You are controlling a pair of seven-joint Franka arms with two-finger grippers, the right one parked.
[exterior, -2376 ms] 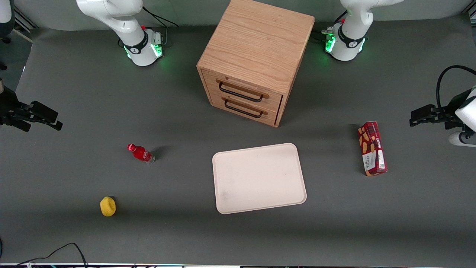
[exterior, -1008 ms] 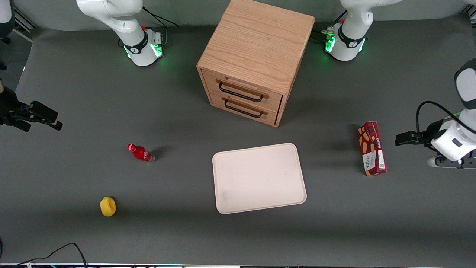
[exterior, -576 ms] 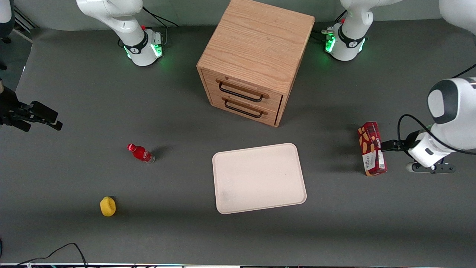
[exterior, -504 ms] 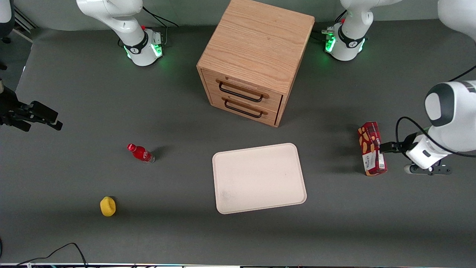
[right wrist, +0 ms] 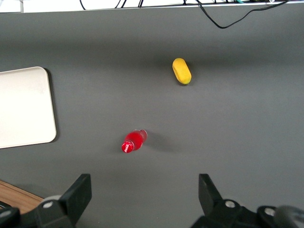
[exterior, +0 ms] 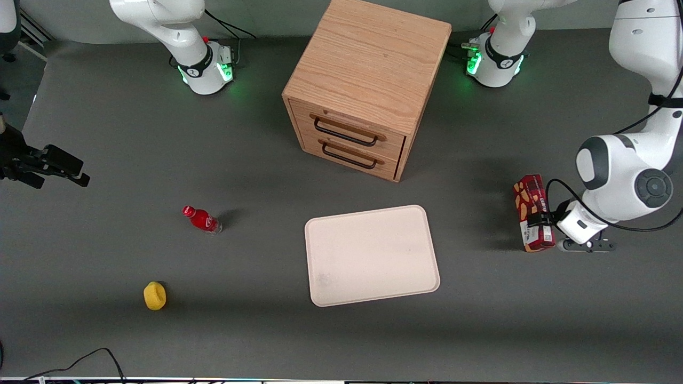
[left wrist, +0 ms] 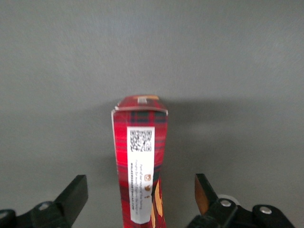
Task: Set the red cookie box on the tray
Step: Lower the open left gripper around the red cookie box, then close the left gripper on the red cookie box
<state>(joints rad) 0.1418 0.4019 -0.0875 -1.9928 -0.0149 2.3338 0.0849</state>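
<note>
The red cookie box [exterior: 528, 198] lies on the grey table toward the working arm's end, its long axis running toward the front camera. The cream-white tray [exterior: 373, 256] lies flat near the table's middle, apart from the box, and its corner shows in the right wrist view [right wrist: 23, 107]. My left gripper [exterior: 537, 221] is low over the box's nearer half. In the left wrist view the box [left wrist: 140, 142] shows its narrow face with a white QR label. It runs between the gripper's [left wrist: 140, 187] open fingers [left wrist: 76, 187], with a gap on each side.
A wooden two-drawer cabinet [exterior: 368, 85] stands farther from the front camera than the tray. A small red bottle [exterior: 201, 219] and a yellow object [exterior: 155, 295] lie toward the parked arm's end. Both show in the right wrist view: bottle [right wrist: 133, 141], yellow object [right wrist: 181, 71].
My left arm has come down. The gripper has moved from high above the box to low over it, fingers either side. The box has not moved.
</note>
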